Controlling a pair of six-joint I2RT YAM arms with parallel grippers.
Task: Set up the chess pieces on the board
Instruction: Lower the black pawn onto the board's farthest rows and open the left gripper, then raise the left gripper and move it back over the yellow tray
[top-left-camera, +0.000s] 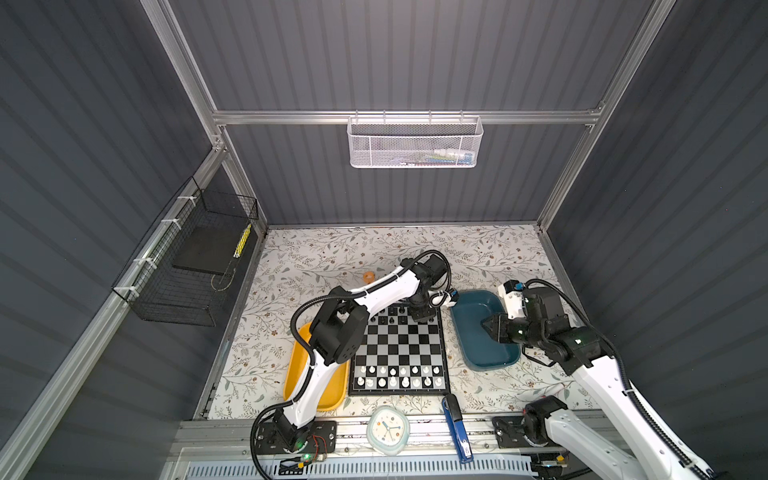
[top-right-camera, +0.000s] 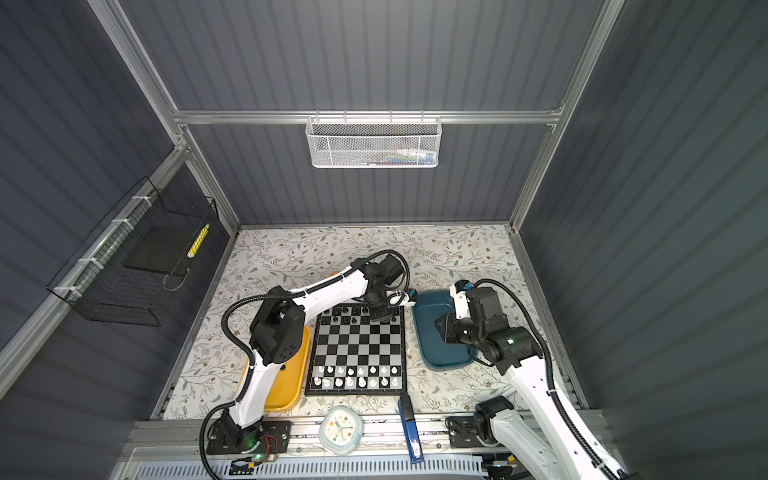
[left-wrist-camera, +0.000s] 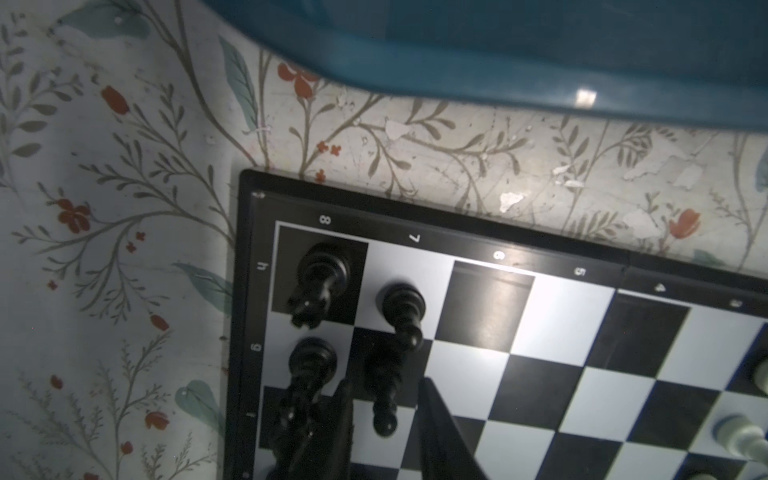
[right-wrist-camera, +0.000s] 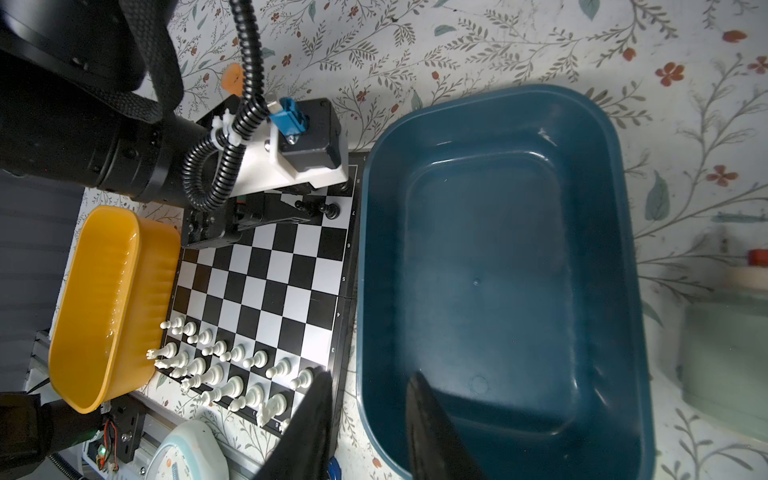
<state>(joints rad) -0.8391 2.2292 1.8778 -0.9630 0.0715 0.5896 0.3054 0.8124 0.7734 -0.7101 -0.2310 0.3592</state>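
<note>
Nearly done, seemingly: white chess pieces (top-left-camera: 399, 376) fill the near rows of the board (top-left-camera: 400, 347), black pieces (top-left-camera: 392, 321) stand on the far rows; left gripper (left-wrist-camera: 386, 384) slack around a standing black pawn (left-wrist-camera: 384, 399), right gripper (right-wrist-camera: 370, 374) parted, empty, over the teal tray (right-wrist-camera: 623, 208).

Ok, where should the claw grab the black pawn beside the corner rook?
I'd pinch the black pawn at its thin neck under the round head, coming straight down: it stands upright, with the rook and another pawn crowding its sides.

Only readable stuff is on the frame of the board (left-wrist-camera: 484, 307): numbers 8, 7, 6, 5, 4 along one edge, h and g along the next.
</note>
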